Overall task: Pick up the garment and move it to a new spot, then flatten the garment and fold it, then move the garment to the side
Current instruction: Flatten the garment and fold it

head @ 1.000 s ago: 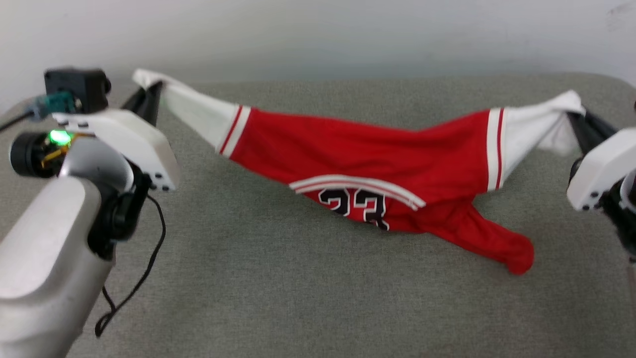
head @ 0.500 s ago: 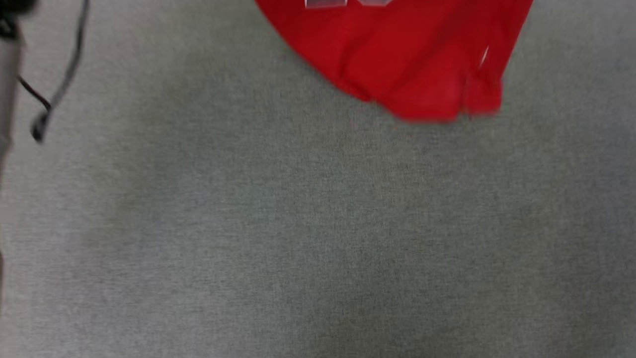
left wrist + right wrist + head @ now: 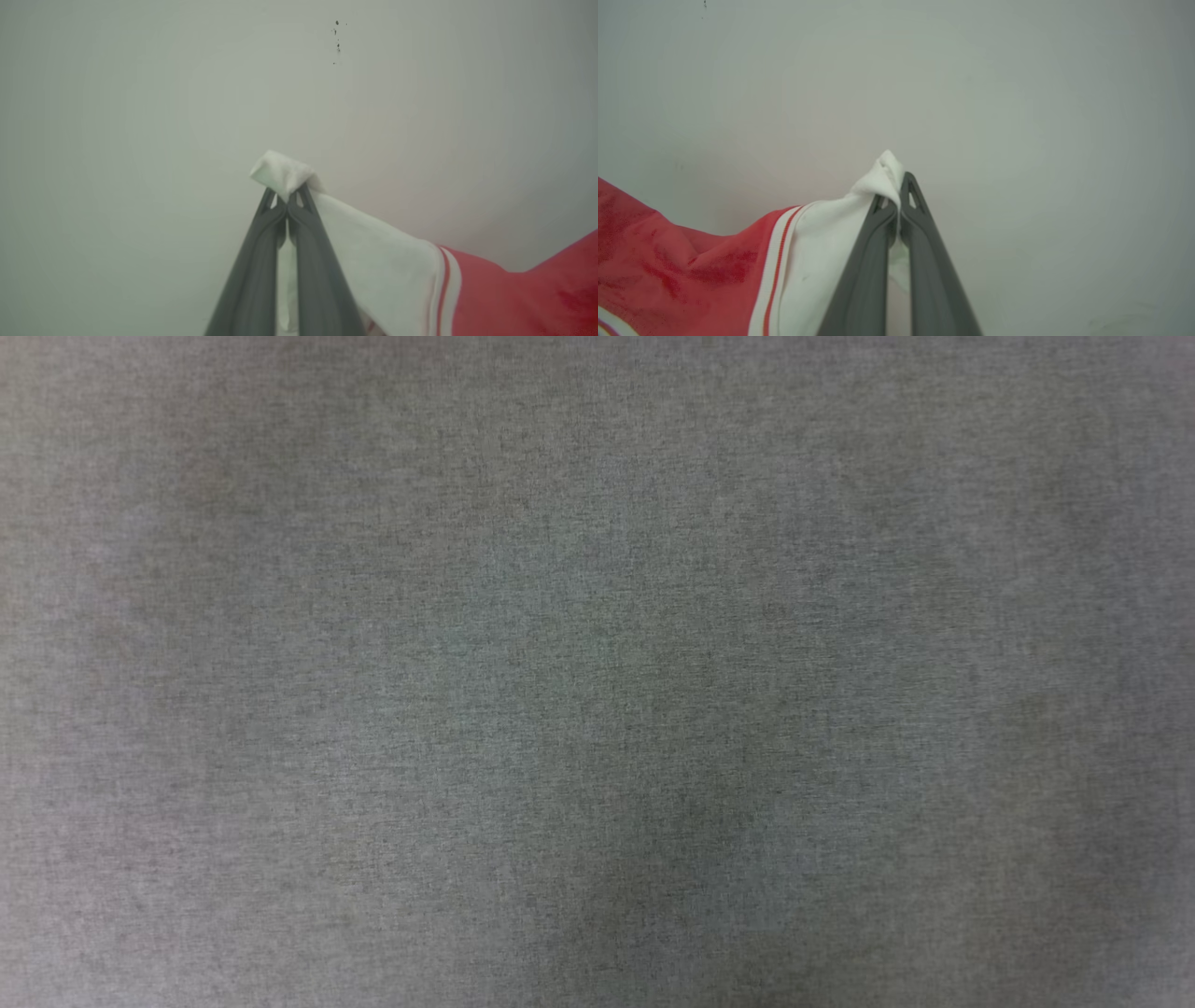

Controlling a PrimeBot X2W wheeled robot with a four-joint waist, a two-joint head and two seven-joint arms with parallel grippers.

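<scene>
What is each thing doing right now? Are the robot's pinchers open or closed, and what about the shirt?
garment: held by both white sleeve tips, wrinkled, red body drooping.
left gripper: shut on one sleeve tip.
right gripper: shut on the other sleeve tip.
grey cloth surface: flat, with a soft shadow.

left wrist view: garment (image 3: 387, 270) runs off right and bottom edges, sleeve fold hidden in pinch of left end effector (image 3: 287, 207) | right wrist view: garment (image 3: 691, 261) cut off left and bottom, sleeve fold hidden in pinch of right end effector (image 3: 899, 207) | wall specks (image 3: 337, 42) too small to tell | worktop (image 3: 597, 672) weave blurred
</scene>
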